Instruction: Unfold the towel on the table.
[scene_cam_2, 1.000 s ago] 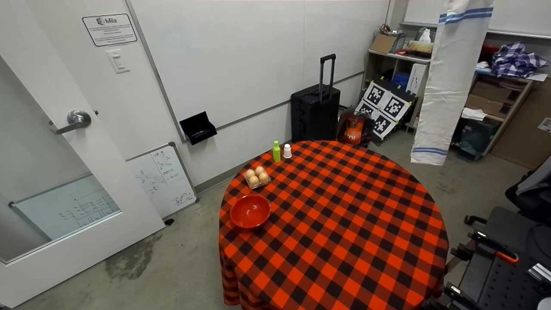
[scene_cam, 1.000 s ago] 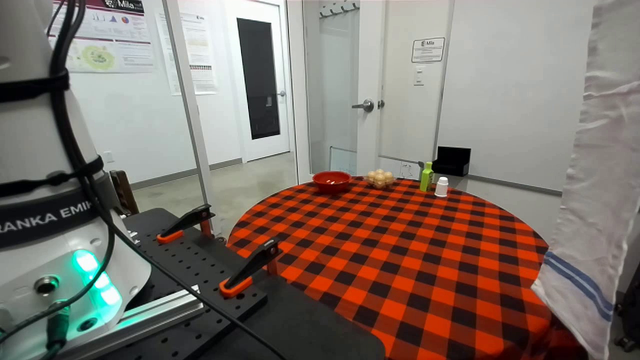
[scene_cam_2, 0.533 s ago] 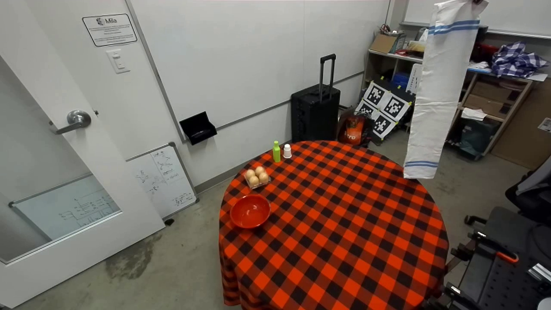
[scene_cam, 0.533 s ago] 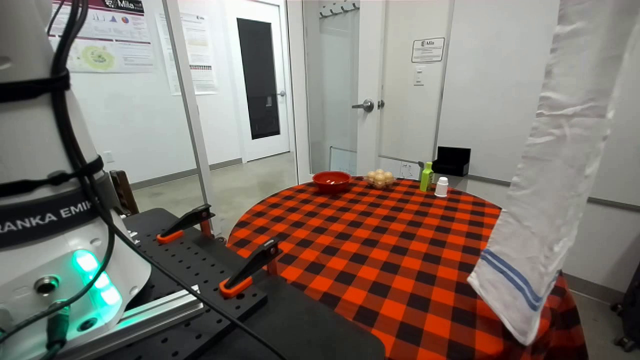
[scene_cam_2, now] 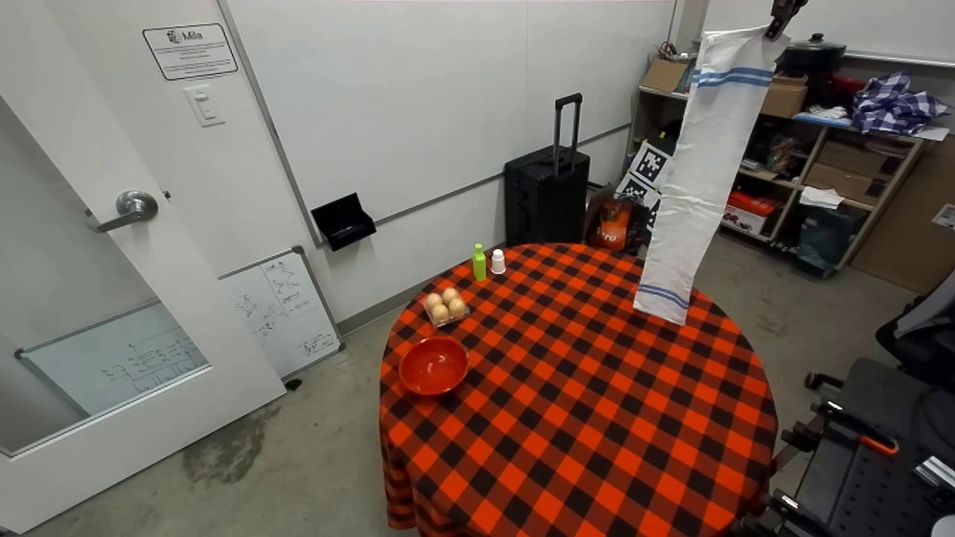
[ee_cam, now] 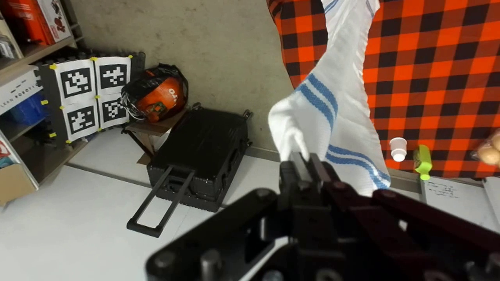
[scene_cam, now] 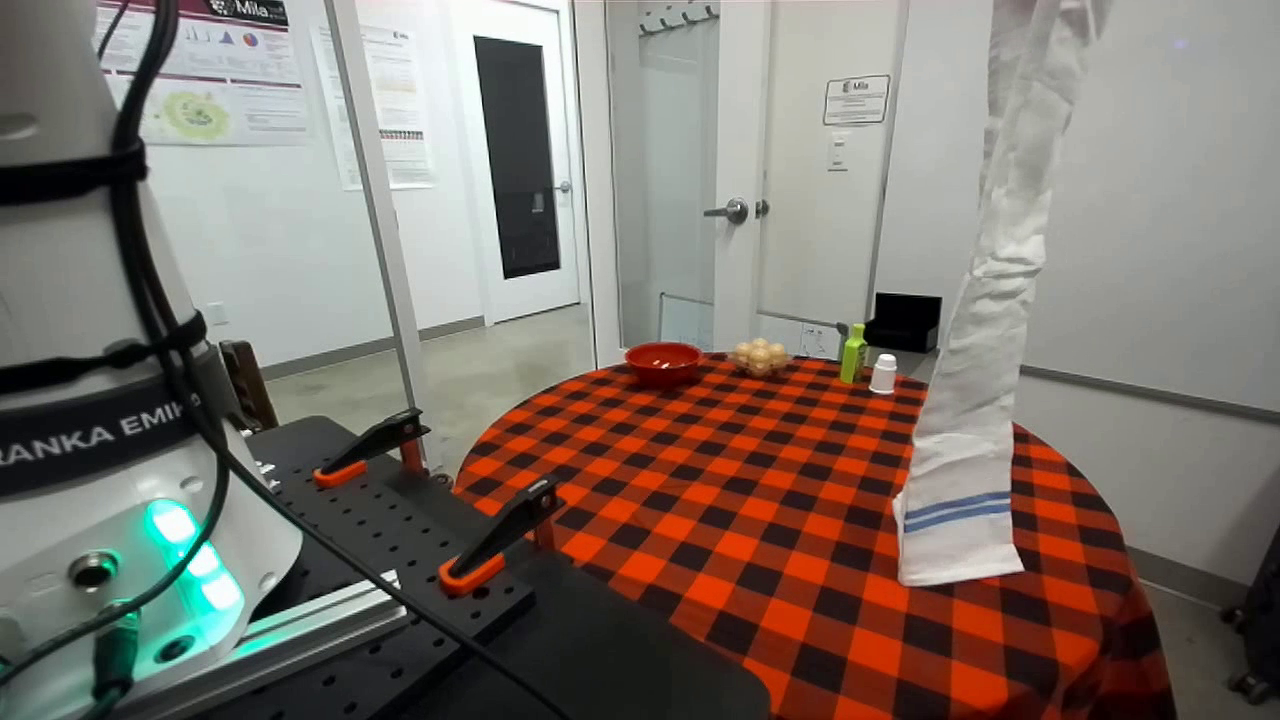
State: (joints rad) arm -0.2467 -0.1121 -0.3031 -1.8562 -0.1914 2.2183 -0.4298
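At the top right of the frame, in an exterior view, the gripper (scene_cam_2: 774,31) has its fingers pinched on a corner of the towel (scene_cam_2: 697,168), which dangles as a long white strip, blue stripes near both ends. Its bottom edge hangs over the right side of the round checked table (scene_cam_2: 567,403); whether it touches, I can't tell. A red bowl (scene_cam_2: 434,365) and pale eggs (scene_cam_2: 445,306) sit toward the table's left, a green bottle (scene_cam_2: 479,264) nearer the top edge.
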